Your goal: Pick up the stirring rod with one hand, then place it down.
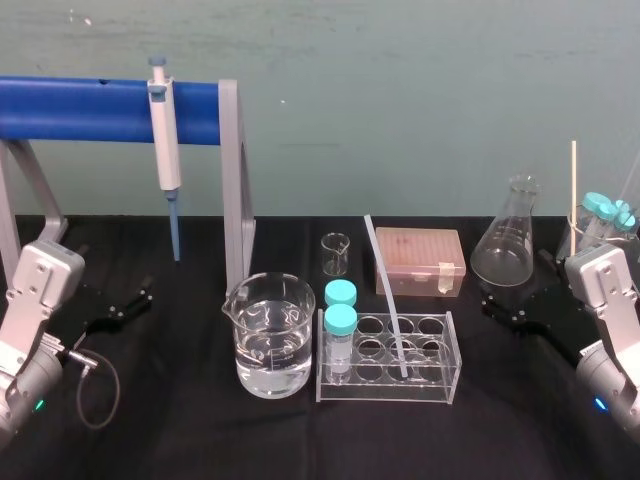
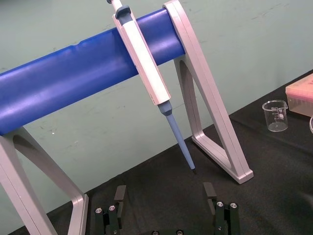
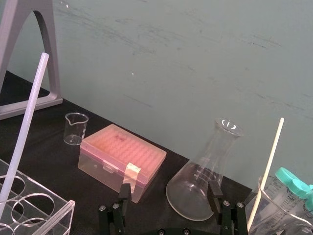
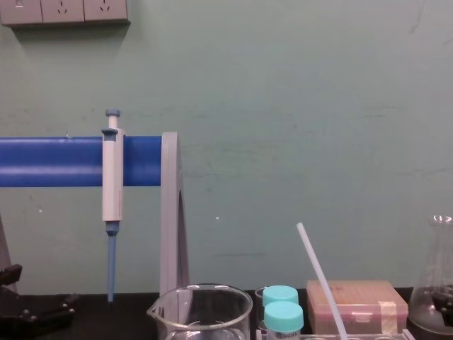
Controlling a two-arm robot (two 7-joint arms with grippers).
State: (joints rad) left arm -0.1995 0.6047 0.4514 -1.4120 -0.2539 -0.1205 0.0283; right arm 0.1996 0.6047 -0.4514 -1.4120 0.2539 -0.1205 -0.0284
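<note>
The right gripper (image 1: pixel 505 312) is sitting low at the right edge of the head view, jaws standing apart and pointing toward the centre. The stirring rod (image 1: pixel 385 295) is leaning in the clear test-tube rack (image 1: pixel 385 392) at lower centre, foot in one well, its long axis slanting up toward the upper left. It is lying left of this gripper, which looks nearer than the left gripper (image 1: pixel 120 310), idling with jaws apart at the left edge.

The thin whitish translucent stirring rod (image 1: pixel 387 300) looks smooth plastic, its clear rectangular rack (image 1: pixel 385 393) glossy. Matt black cloth (image 1: pixel 530 420) lies beneath the right gripper (image 1: pixel 503 315).
</note>
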